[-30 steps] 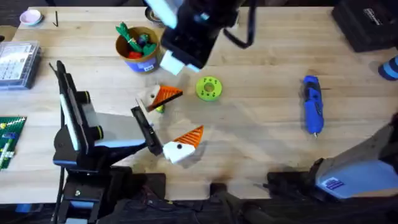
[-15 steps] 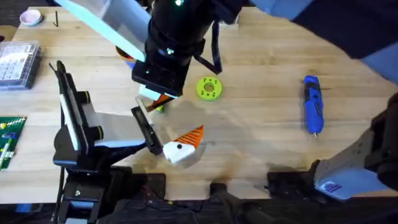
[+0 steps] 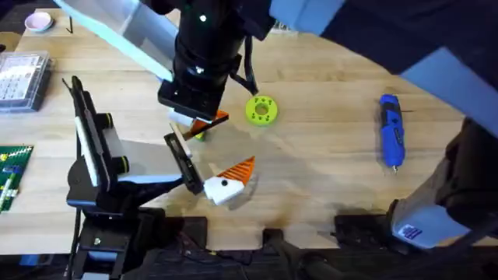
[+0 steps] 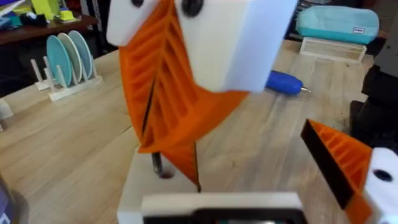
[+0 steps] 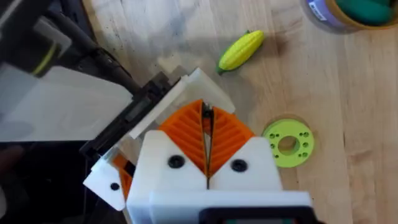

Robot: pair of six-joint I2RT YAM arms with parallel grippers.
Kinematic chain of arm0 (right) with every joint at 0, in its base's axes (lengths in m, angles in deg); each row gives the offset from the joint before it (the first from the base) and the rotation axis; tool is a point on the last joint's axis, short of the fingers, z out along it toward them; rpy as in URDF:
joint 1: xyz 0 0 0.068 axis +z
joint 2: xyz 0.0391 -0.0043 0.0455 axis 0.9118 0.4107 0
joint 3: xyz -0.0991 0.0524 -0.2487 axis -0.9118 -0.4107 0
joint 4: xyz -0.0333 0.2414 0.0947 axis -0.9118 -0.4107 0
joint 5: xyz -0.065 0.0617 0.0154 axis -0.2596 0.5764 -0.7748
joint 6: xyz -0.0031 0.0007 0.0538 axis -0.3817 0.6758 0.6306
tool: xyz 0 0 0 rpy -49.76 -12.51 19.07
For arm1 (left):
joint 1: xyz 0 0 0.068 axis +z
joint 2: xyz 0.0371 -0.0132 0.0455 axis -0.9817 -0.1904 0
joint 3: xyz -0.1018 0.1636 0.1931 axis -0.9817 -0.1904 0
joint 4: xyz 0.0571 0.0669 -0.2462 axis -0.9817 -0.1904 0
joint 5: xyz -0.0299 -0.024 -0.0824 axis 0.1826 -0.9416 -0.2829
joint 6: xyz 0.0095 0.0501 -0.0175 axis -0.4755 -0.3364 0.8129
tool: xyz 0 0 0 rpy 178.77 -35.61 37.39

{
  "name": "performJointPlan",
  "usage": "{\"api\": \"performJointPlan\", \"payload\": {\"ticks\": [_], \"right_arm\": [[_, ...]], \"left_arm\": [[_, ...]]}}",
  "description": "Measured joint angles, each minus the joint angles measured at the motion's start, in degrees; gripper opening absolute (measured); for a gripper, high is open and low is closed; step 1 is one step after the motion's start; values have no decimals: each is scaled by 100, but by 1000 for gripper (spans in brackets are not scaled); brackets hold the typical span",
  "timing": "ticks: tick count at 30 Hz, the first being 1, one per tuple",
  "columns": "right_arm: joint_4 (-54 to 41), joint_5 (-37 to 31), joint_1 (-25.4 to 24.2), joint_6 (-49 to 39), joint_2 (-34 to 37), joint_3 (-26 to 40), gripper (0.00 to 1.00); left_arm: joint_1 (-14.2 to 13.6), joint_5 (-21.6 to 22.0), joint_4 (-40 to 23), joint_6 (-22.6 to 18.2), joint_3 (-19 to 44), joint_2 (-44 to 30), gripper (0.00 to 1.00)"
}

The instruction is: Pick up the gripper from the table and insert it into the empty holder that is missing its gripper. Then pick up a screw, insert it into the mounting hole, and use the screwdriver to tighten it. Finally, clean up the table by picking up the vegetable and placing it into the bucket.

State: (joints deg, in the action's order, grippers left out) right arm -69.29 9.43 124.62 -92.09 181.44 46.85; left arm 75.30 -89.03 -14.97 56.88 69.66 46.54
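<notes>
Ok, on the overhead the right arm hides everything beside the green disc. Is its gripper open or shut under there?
Observer: Shut. In the right wrist view the right gripper has its orange pads pressed together.
Operator: And is the vegetable in the bucket yet?
Observer: No. The vegetable lies on the table, apart from the bucket.
</notes>
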Motion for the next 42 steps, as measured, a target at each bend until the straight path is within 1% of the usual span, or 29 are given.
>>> {"api": "performJointPlan", "payload": {"ticks": [27, 42], "right_arm": [[-386, 22, 3, 2, 0, 24, 7], [-219, 22, 22, 2, 0, 24, 7]], "left_arm": [[0, -4, 1, -17, 0, 4, 992], [0, -4, 2, -24, 0, 4, 993]]}}
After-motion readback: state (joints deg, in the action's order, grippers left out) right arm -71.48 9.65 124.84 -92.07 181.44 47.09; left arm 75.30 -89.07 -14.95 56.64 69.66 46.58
